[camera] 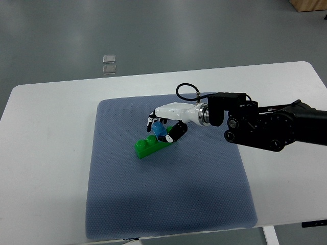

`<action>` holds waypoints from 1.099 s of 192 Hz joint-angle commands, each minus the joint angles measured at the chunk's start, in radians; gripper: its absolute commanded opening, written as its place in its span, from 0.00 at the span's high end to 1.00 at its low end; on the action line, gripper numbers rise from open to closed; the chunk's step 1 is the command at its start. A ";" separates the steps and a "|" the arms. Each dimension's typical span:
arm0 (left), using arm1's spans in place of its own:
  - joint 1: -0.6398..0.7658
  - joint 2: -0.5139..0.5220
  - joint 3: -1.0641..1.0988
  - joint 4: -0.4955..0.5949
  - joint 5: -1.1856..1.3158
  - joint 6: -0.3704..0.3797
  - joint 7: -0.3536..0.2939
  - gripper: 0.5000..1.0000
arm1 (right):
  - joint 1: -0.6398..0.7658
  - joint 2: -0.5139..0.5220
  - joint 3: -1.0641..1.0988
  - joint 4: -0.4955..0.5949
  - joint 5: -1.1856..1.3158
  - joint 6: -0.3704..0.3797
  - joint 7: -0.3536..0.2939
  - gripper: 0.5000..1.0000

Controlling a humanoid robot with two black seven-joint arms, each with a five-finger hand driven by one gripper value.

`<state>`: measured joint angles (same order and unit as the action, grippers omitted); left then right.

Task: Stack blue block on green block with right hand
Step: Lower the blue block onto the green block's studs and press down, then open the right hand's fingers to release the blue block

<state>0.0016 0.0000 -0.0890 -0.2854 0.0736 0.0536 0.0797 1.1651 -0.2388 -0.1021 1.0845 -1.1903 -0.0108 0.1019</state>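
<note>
The right hand (164, 124) grasps the blue block (159, 130) just above the green block (148, 147) beneath its fingertips; rigid, light plastic, likely slippery, best pinched on opposite sides.

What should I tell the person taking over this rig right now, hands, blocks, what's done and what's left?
Right hand: fingers curled around the blue block, holding it just above or on the right end of the green block.
Left hand: out of view.
Green block lies tilted on the blue mat, left of the mat's centre, on the white table.
Done: blue block picked up and brought over the green one.
Left: seat it if not yet seated (contact can't be judged), release, withdraw.
</note>
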 commanded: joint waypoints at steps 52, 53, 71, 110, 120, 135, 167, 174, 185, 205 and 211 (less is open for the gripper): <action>0.000 0.000 0.000 0.000 0.000 0.000 0.000 0.00 | -0.053 -0.004 0.007 -0.006 0.000 -0.057 0.015 0.74; 0.000 0.000 0.000 0.000 0.000 0.000 0.000 0.00 | -0.053 -0.004 0.007 -0.006 0.000 -0.057 0.015 0.74; 0.000 0.000 0.000 0.000 0.000 0.000 0.000 0.00 | -0.062 -0.004 0.007 -0.006 0.000 -0.064 0.016 0.74; 0.000 0.000 0.000 0.000 0.000 0.000 0.000 0.00 | -0.074 -0.004 0.035 -0.008 0.005 -0.077 0.030 0.62; 0.000 0.000 0.000 0.000 0.000 0.000 0.000 0.00 | -0.081 -0.002 0.067 -0.008 0.011 -0.072 0.032 0.51; 0.000 0.000 0.000 0.000 0.000 0.000 0.000 0.00 | -0.087 0.000 0.085 -0.008 0.015 -0.067 0.032 0.38; 0.000 0.000 0.000 0.000 0.000 0.000 0.000 0.00 | -0.087 0.000 0.091 -0.008 0.020 -0.067 0.032 0.21; 0.000 0.000 0.000 0.000 0.000 0.000 0.000 0.00 | -0.087 -0.002 0.091 -0.008 0.021 -0.067 0.032 0.20; 0.000 0.000 0.000 0.000 0.000 0.000 0.000 0.00 | -0.087 -0.002 0.091 -0.008 0.021 -0.066 0.032 0.20; 0.000 0.000 0.000 0.000 0.000 0.000 0.000 0.00 | -0.087 -0.004 0.093 -0.008 0.021 -0.067 0.033 0.20; 0.000 0.000 0.000 0.000 0.000 0.000 0.000 0.00 | -0.087 -0.004 0.094 -0.008 0.023 -0.067 0.033 0.20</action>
<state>0.0015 0.0000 -0.0890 -0.2854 0.0736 0.0536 0.0798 1.0784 -0.2408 -0.0105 1.0767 -1.1691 -0.0774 0.1341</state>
